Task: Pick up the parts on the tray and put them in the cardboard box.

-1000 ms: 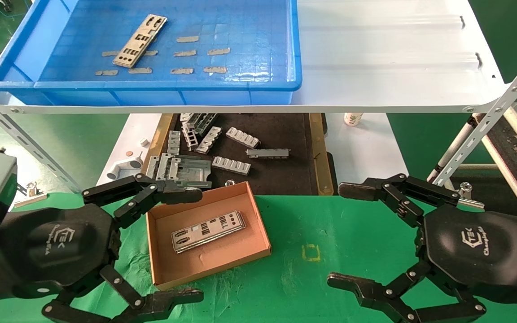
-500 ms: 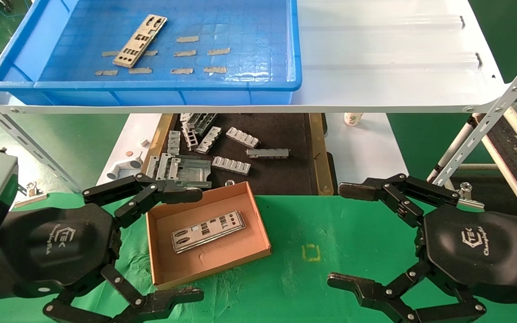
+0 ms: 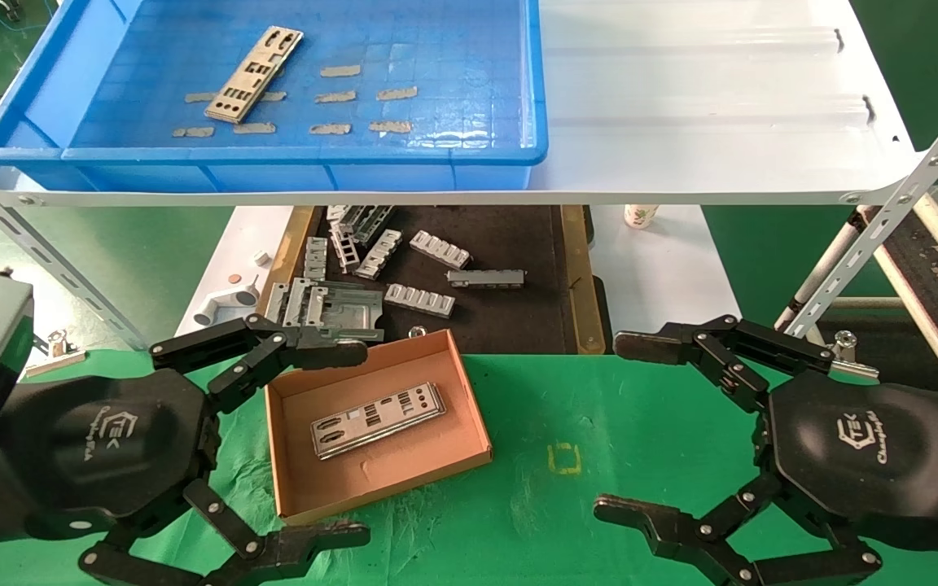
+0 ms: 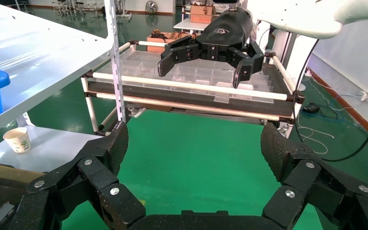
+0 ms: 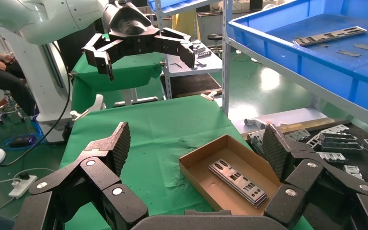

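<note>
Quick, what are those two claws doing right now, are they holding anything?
Left gripper: open, holding nothing, beside the box.
Right gripper: open, holding nothing, over the green mat.

I'm seeing a bright-blue tray (image 3: 54, 89) with gridded floor, silver punched plates (image 3: 254, 74), brown cardboard box (image 3: 469, 399), green cloth (image 3: 615, 456), black grippers.

Left gripper (image 3: 290, 443) up above the green mat, close to the cardboard box (image 3: 377, 423), fingers spread wide, nothing held. Right gripper (image 3: 640, 427) across the box from it, also up off the mat, fingers wide apart and empty too.
</note>
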Tool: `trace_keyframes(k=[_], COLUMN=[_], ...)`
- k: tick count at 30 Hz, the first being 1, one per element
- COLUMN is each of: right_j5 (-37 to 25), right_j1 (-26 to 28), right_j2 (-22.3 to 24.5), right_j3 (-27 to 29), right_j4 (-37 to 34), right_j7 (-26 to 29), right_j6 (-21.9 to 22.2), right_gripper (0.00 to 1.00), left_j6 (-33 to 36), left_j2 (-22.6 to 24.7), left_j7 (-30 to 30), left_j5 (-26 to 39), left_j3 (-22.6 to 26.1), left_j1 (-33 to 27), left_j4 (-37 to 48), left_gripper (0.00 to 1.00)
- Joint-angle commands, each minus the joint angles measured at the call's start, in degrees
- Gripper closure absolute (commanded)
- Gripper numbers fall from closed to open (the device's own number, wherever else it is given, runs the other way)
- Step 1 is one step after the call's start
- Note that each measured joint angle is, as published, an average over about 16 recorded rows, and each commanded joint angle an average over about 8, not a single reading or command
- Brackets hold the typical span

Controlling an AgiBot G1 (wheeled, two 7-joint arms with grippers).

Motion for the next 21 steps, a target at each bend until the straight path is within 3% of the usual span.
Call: trace_keyframes(k=[1,21], right_j5=[0.0,0.0], right_j1=[0.0,0.0], right_j2=[0.0,0.0], right_j3=[0.0,0.0], right_j4=[0.0,0.0], right_j7=[0.0,0.0], right_j6=[0.0,0.0], right_gripper=[0.0,0.0], left_j6=[0.0,0.0], left_j2=[0.0,0.0], left_j7=[0.0,0.0], left_j5=[0.0,0.0], left_j3=[0.0,0.0], left_j1=[0.0,0.0], left_j4=[0.0,0.0], left_gripper=[0.0,0.0])
